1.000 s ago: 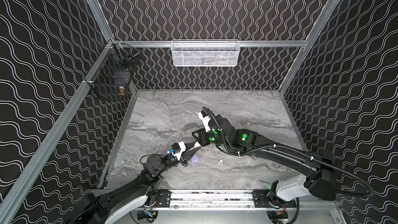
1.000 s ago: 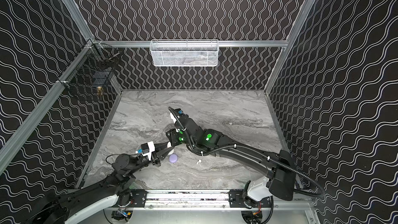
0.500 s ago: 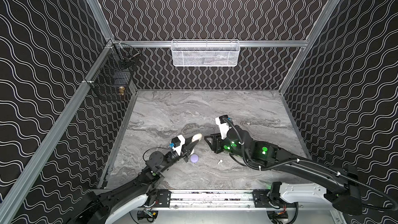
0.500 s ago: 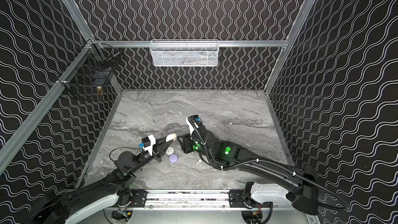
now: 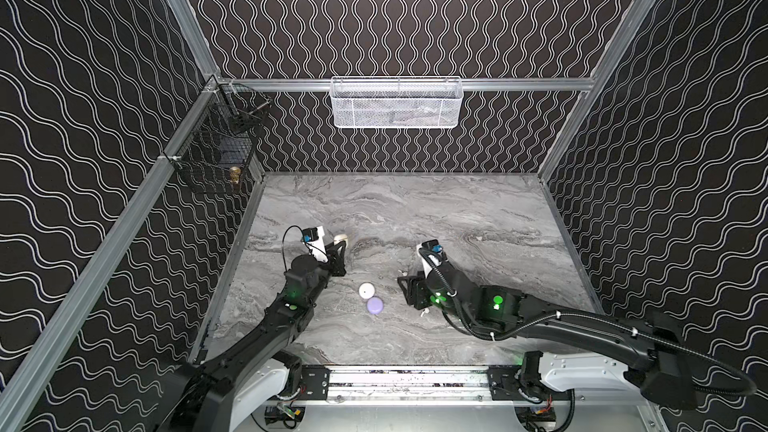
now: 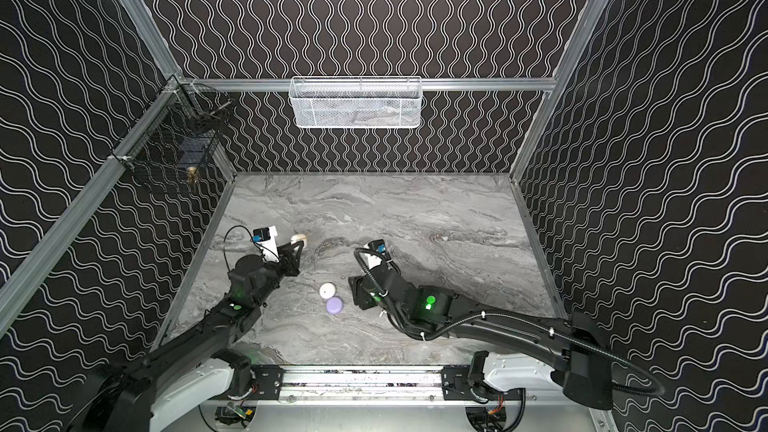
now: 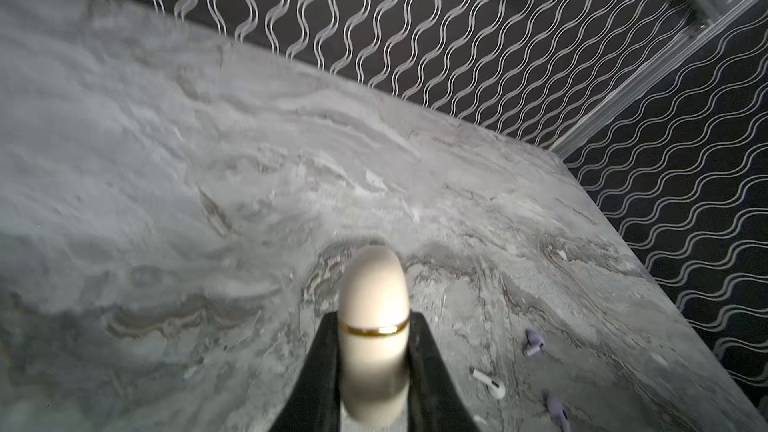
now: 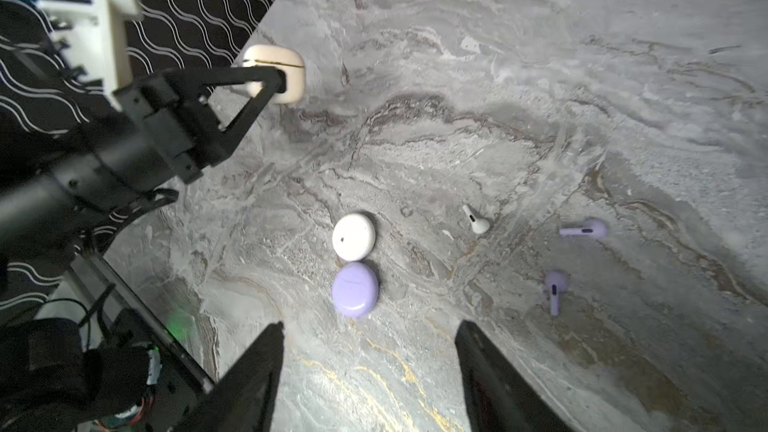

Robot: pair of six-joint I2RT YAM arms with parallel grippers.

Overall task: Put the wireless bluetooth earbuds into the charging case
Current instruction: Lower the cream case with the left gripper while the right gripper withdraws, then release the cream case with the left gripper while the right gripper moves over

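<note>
Three cases: the cream case (image 7: 372, 284) clamped in the left tool (image 5: 341, 243), long axis along the fingers; white case (image 8: 353, 236) and lavender case (image 8: 355, 289) touching on the surface (image 8: 498, 76). Three earbuds lie flat nearby: white earbud (image 8: 477, 221), lavender earbud (image 8: 584, 229) with stem pointing toward it, second lavender earbud (image 8: 554, 288) lying crosswise. The right tool (image 8: 369, 326) is empty, jaws apart.

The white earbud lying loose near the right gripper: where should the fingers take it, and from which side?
Probably from straight above: the white earbud lies flat on the table, stem along the surface, so only its flanks are free. Close the fingers of the open right gripper across the bulbous head where it meets the stem, its thickest part; nothing touches it.
</note>
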